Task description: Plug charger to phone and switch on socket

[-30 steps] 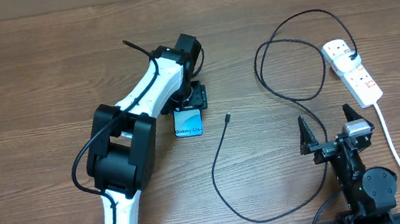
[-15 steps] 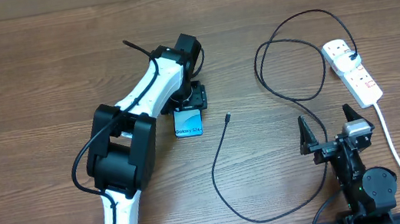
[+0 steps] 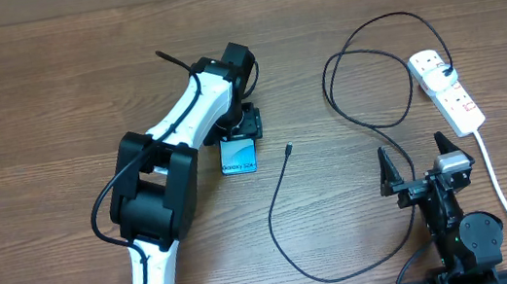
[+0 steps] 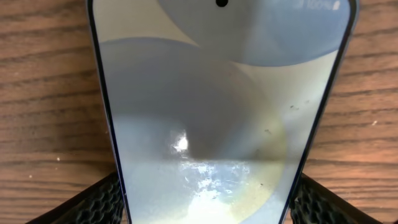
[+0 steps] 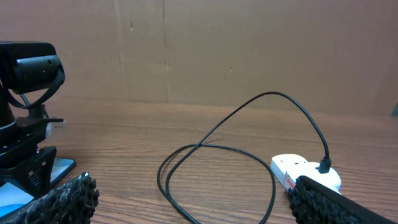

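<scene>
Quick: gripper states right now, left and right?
Left gripper: closed on the phone, fingers at its long edges.
Right gripper: open, holding nothing.

"Galaxy S24" runs along the phone's 6 o'clock end; the socket's red marks are too small to read.

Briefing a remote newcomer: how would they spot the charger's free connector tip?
Start at the white socket on the table's right, where a thin black charger cable is plugged in. Follow its loops to the small connector tip just right of the blue-screened phone: the only loose cable end, touching nothing.
</scene>
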You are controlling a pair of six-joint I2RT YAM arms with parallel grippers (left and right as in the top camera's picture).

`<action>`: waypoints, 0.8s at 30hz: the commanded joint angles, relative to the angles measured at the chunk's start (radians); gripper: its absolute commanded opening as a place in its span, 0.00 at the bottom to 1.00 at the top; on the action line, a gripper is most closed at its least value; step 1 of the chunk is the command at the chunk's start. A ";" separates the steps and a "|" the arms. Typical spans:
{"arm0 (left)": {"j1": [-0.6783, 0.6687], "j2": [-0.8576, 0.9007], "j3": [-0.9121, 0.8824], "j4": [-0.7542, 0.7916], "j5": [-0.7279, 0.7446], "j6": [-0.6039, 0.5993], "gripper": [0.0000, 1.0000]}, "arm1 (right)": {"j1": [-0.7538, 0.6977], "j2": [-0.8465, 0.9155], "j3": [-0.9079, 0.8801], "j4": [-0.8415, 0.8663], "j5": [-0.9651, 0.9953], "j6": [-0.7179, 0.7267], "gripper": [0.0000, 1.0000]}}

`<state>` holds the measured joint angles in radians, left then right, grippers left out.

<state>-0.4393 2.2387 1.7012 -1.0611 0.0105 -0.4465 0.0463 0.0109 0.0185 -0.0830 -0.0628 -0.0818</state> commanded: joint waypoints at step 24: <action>-0.006 0.047 -0.007 -0.043 -0.043 -0.003 0.99 | 0.002 -0.008 -0.010 0.002 0.009 0.003 1.00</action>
<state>-0.4370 2.2478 1.7218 -1.1137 -0.0200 -0.4461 0.0467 0.0109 0.0185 -0.0834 -0.0628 -0.0814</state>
